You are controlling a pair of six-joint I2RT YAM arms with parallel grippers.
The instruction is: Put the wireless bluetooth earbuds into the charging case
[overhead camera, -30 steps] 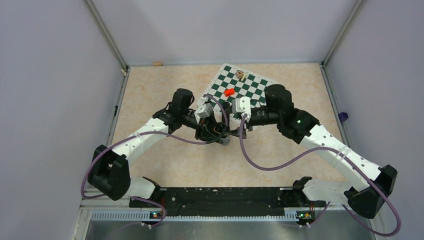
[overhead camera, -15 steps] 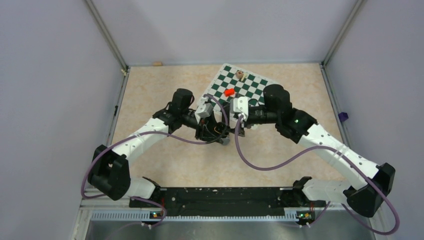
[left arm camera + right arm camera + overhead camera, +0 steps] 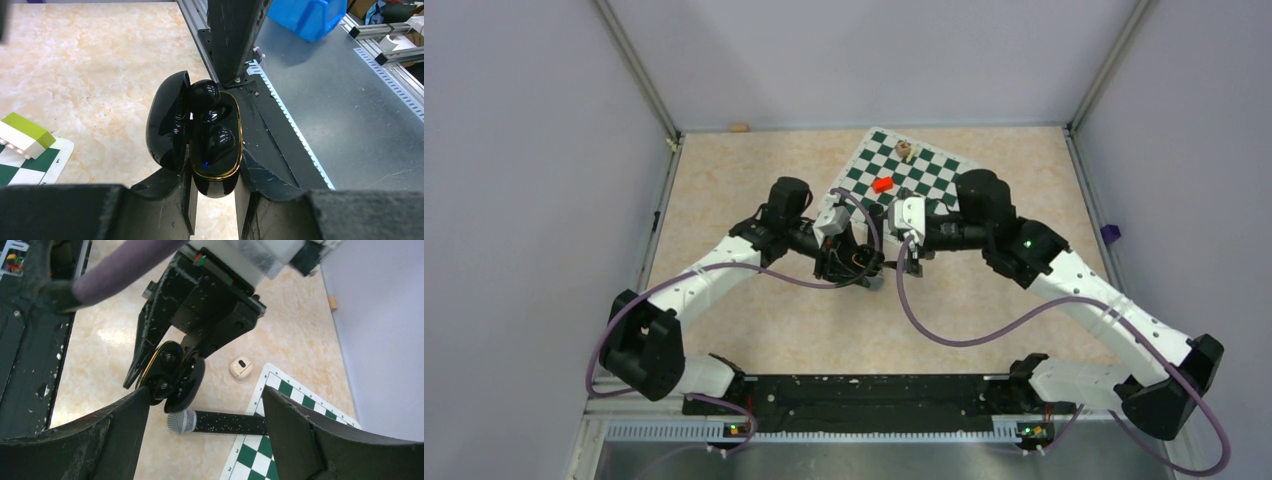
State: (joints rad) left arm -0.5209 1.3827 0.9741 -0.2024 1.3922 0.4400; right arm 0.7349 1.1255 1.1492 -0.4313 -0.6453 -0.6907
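Note:
My left gripper [image 3: 215,180] is shut on the base of a black charging case [image 3: 172,125] with a gold rim, its lid swung open to the left. One black earbud [image 3: 218,142] sits in the case. A second black earbud [image 3: 202,94] rests at the far end of the case, standing up a little. My right gripper [image 3: 205,395] is open and empty, close beside the case [image 3: 172,372]. One small off-white object [image 3: 240,367] lies on the table beyond the case. In the top view the left gripper [image 3: 862,268] and the right gripper [image 3: 906,258] meet at the table's middle.
A black microphone [image 3: 225,422] with a silver head lies under the case, reaching onto the green and white chessboard [image 3: 924,175]. A red piece [image 3: 882,184] and a brown piece [image 3: 905,150] stand on the board. A yellow-green block [image 3: 25,135] lies at its corner.
The right arm shifted slightly left, then back right and a little nearer. The left arm and the case have stayed still.

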